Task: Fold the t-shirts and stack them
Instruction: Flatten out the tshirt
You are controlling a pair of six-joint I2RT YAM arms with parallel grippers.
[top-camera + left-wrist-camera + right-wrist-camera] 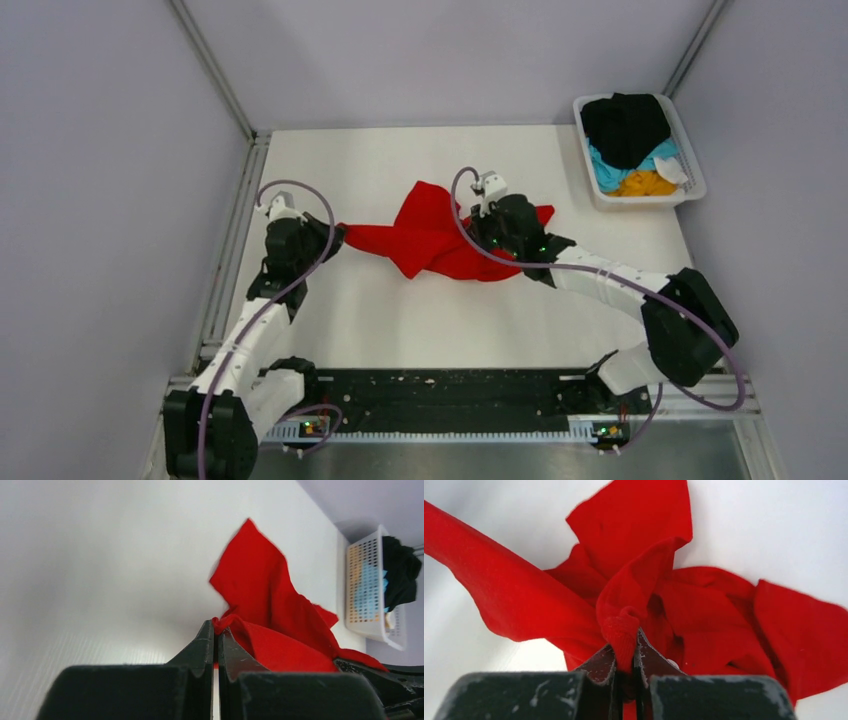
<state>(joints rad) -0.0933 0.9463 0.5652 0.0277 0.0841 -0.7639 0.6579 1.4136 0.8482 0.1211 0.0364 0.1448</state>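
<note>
We see bright red cloth t-shirt [430, 235] bunched mid white table [400, 320], pulled between arms. Left gripper [215, 630] pinched on its thin corner. Right gripper [626, 647] clamped on rolled fold. Black t-shirt [625, 125] tops white plastic basket [690, 190], far right corner.

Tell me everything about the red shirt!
The red shirt is soft, plain, bright cloth, crumpled and bunched, not folded yet. It rests in the middle of the white table, with one flap pointing toward the far side. The left pincer is shut on a thin edge, which is drawn out to a point. The right pincer is shut on a rolled-up bunch of it.
</note>
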